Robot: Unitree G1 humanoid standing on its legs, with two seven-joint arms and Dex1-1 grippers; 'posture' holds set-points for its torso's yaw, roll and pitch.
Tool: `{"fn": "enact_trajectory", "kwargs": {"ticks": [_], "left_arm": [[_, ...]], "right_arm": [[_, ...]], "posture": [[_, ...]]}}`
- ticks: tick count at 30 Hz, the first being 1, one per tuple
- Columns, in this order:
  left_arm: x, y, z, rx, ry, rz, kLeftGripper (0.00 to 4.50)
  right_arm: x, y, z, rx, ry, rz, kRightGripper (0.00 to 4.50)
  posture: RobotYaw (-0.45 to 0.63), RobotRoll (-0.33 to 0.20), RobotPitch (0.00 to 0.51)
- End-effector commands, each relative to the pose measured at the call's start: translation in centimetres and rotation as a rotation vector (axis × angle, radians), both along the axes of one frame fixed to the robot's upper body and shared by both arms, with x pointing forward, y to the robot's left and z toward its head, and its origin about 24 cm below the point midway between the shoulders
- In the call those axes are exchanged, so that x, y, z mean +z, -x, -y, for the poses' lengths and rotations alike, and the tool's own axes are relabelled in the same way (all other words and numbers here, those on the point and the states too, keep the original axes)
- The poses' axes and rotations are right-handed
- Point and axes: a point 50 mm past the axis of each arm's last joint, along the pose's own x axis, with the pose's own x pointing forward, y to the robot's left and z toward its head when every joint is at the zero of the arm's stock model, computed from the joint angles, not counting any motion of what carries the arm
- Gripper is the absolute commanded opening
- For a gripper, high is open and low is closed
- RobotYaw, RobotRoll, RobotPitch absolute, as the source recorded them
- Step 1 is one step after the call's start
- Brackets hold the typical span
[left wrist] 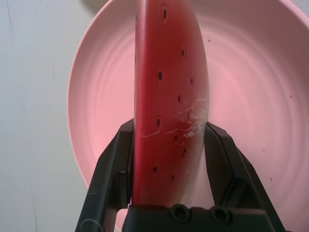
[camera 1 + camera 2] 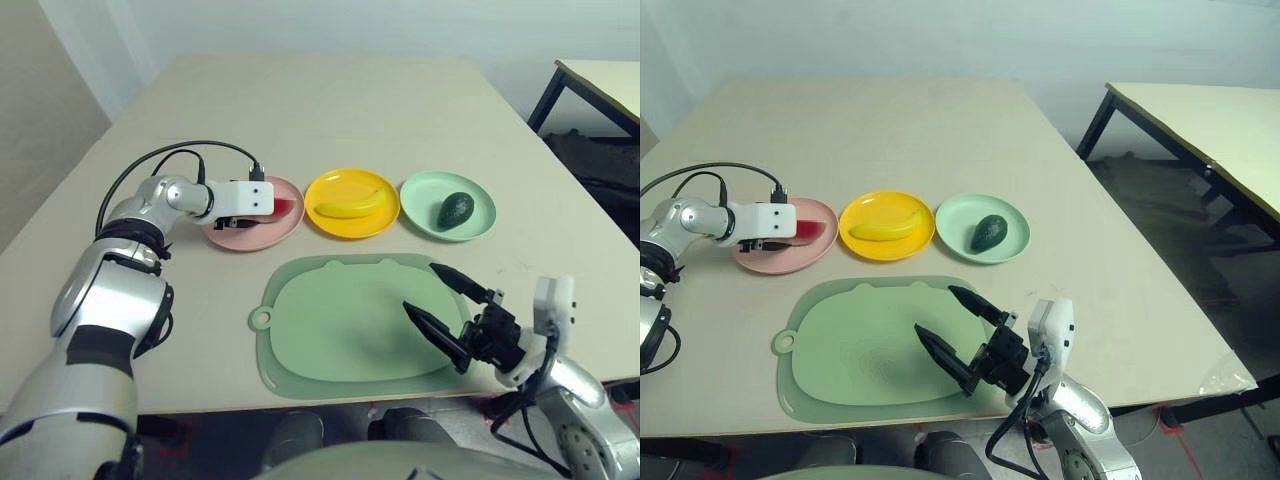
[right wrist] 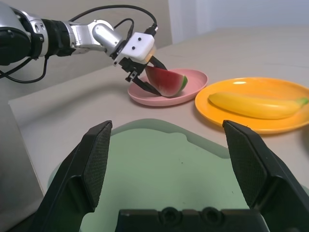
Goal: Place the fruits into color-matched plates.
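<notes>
My left gripper [image 2: 275, 207] is shut on the red watermelon wedge [image 1: 169, 96], one black finger on each flat face. The wedge sits low inside the pink plate [image 2: 258, 238]; I cannot tell whether it touches the plate. The yellow banana [image 2: 350, 206] lies in the yellow plate [image 2: 345, 183] in the middle of the row. On the right, the dark green avocado [image 2: 455, 210] rests in the mint green plate [image 2: 425, 195]. My right gripper [image 2: 419, 287] hangs open over the near right part of the green mat, with nothing between its fingers.
The large green cutting mat [image 2: 330, 320] lies near the table's front edge, in front of the plates. A black cable [image 2: 150, 165] loops over my left forearm. A second table [image 2: 605, 85] stands off to the right.
</notes>
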Motion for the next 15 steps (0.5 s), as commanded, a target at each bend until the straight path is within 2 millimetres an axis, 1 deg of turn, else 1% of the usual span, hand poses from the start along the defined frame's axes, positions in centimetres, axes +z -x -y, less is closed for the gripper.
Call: {"fn": "enact_trajectory", "kwargs": {"ticks": [1, 3, 4, 7, 8, 15], "left_arm": [[-0.8, 0.4, -0.4, 0.013, -0.011, -0.027, 2.23], [-0.9, 0.4, -0.4, 0.01, -0.015, -0.026, 2.97], [-0.9, 0.4, -0.4, 0.009, -0.016, -0.023, 3.24], [-0.9, 0.4, -0.3, 0.008, -0.017, -0.013, 4.25], [-0.8, 0.3, -0.3, 0.008, -0.018, -0.009, 4.48], [0.3, 0.1, -0.5, 0.001, -0.009, 0.033, 4.48]], "right_arm": [[0.2, 0.1, 0.0, 0.031, 0.006, 0.02, 4.5], [0.2, 0.1, -0.1, 0.05, 0.021, 0.024, 4.5], [0.2, 0.1, 0.0, 0.055, 0.025, 0.026, 4.5], [0.2, -0.1, 0.1, 0.058, 0.028, 0.028, 4.5], [0.2, -0.2, 0.1, 0.059, 0.029, 0.028, 4.5], [0.3, -0.6, 0.2, 0.038, 0.034, 0.029, 4.5]], "posture": [[0.05, 0.0, 0.0], [0.05, 0.0, 0.0], [0.05, 0.0, 0.0], [0.05, 0.0, 0.0], [0.05, 0.0, 0.0], [0.06, 0.0, 0.0]]}}
